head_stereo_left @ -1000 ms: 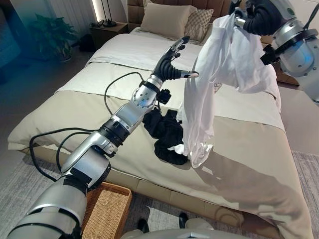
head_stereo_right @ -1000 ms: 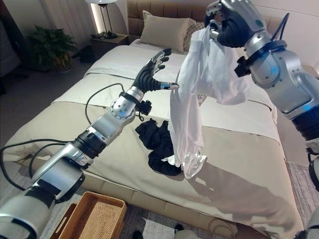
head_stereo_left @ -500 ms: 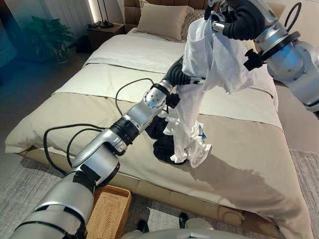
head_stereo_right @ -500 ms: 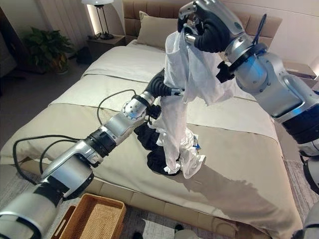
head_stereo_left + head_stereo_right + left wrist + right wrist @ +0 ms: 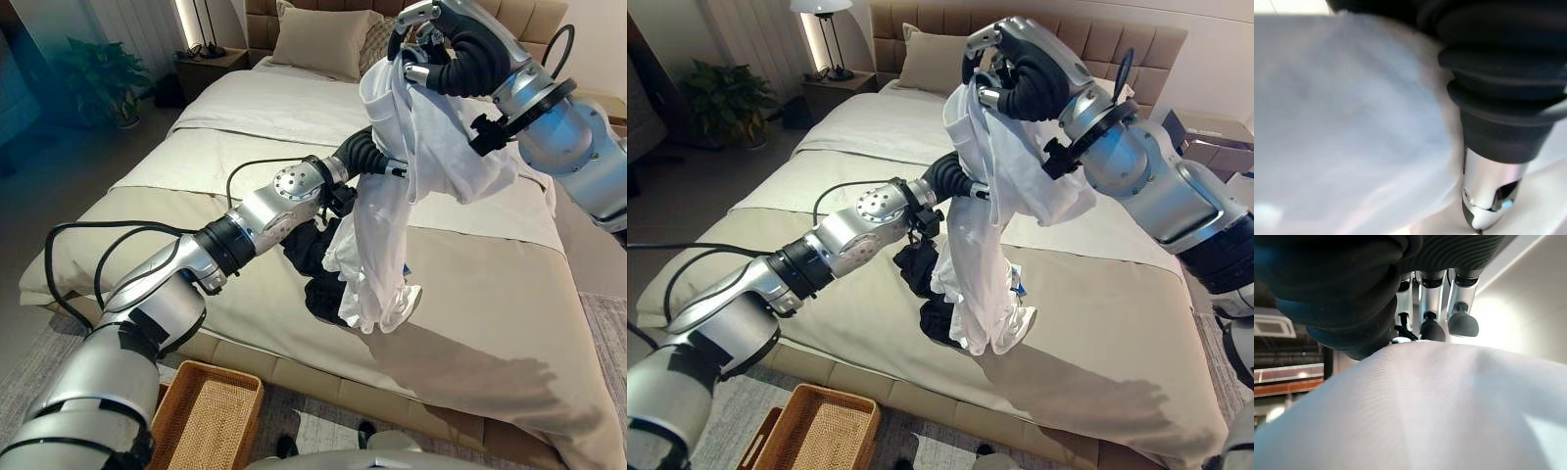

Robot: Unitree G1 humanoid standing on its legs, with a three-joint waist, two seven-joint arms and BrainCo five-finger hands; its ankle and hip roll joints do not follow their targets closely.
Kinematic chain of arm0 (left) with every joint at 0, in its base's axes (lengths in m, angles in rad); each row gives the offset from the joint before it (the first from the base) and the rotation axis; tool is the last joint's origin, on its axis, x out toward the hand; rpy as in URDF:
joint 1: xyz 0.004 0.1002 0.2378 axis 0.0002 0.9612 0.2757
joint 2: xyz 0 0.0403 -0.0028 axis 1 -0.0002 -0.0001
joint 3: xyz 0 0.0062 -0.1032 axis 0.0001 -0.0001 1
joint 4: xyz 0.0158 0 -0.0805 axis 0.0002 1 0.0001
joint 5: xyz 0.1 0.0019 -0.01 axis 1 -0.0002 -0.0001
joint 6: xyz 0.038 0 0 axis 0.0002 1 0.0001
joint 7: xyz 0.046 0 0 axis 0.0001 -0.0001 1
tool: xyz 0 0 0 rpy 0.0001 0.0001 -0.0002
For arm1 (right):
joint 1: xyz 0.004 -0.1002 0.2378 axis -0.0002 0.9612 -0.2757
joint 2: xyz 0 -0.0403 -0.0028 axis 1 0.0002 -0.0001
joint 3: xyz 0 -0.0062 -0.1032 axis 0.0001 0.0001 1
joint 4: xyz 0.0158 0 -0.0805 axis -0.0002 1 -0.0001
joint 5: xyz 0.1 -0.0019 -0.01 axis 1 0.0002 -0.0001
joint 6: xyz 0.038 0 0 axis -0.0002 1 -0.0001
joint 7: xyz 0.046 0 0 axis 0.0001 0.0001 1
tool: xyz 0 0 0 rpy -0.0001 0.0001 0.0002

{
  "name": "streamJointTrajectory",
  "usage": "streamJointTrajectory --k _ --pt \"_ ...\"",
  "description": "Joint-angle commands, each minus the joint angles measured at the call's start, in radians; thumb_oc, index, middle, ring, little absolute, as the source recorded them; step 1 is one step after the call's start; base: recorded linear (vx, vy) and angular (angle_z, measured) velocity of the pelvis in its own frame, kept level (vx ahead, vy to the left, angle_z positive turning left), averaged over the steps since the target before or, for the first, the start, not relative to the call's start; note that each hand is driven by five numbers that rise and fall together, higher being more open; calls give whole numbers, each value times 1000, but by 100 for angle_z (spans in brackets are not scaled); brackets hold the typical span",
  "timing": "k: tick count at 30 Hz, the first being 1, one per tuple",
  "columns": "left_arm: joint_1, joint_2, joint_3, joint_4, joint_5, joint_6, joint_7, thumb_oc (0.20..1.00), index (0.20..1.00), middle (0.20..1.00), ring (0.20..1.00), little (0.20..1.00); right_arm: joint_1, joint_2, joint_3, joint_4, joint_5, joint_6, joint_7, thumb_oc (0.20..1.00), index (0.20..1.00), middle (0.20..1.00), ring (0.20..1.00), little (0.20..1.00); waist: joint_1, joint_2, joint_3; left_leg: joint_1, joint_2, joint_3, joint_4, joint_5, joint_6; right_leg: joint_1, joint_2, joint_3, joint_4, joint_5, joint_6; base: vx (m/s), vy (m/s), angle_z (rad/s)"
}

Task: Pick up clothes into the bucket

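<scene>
Wicker basket (image 5: 211, 411) empty; right hand (image 5: 1019, 73) grips white shirt (image 5: 985, 225); left hand (image 5: 367, 157) fingers hidden.

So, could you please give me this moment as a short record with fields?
held item: white garment, hanging over the bed
right hand: raised, shut on the garment's top
left hand: reaching into the garment's middle, fingers hidden by cloth
also on bed: black clothes, pillows
bucket: wicker basket, on the floor at the bed's foot
</scene>
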Motion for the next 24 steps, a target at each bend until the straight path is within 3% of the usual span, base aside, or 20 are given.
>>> streamJointTrajectory --k 1,13,15,16,17,18,24 --pt "-22 -44 50 -4 -141 -13 -51 1000 1000 1000 1000 1000 -7 30 -67 -2 64 -55 -7 200 200 200 200 200 25 -27 -66 -7 6 -42 61 -88 -22 -69 -33 -32 84 19 57 14 -6 3" --pt "141 -183 188 -16 -240 1 -76 1000 1000 1000 1000 1000 27 63 -82 18 107 -59 43 200 200 200 200 200 16 -39 -66 7 6 -36 57 -97 -17 -70 -31 -23 92 11 53 0 0 0" --pt "143 -191 185 -18 -239 4 -83 868 868 868 868 868 20 66 -78 23 110 -60 45 200 200 200 200 200 16 -39 -66 7 6 -35 57 -97 -16 -71 -30 -19 92 11 52 4 4 -2" --pt "145 -207 185 -23 -245 13 -96 470 470 470 470 470 11 70 -74 31 108 -61 48 200 200 200 200 200 14 -40 -65 8 6 -33 57 -98 -15 -72 -30 -16 93 11 53 8 8 -5" --pt "148 -215 190 -25 -244 12 -101 291 291 291 291 291 8 72 -73 35 107 -61 49 200 200 200 200 200 13 -40 -64 9 7 -32 57 -99 -14 -73 -30 -14 94 11 53 13 12 -4" --pt "154 -226 198 -28 -247 11 -106 216 216 216 216 216 11 77 -78 39 111 -62 52 200 200 200 200 200 12 -40 -65 9 6 -32 57 -99 -14 -73 -29 -13 93 11 53 0 0 0" --pt "190 -273 233 -20 -234 -7 -108 200 200 200 200 200 23 108 -112 64 93 -61 47 200 200 200 200 200 10 -40 -62 10 4 -30 62 -107 -9 -79 -29 -8 98 10 52 0 0 0"
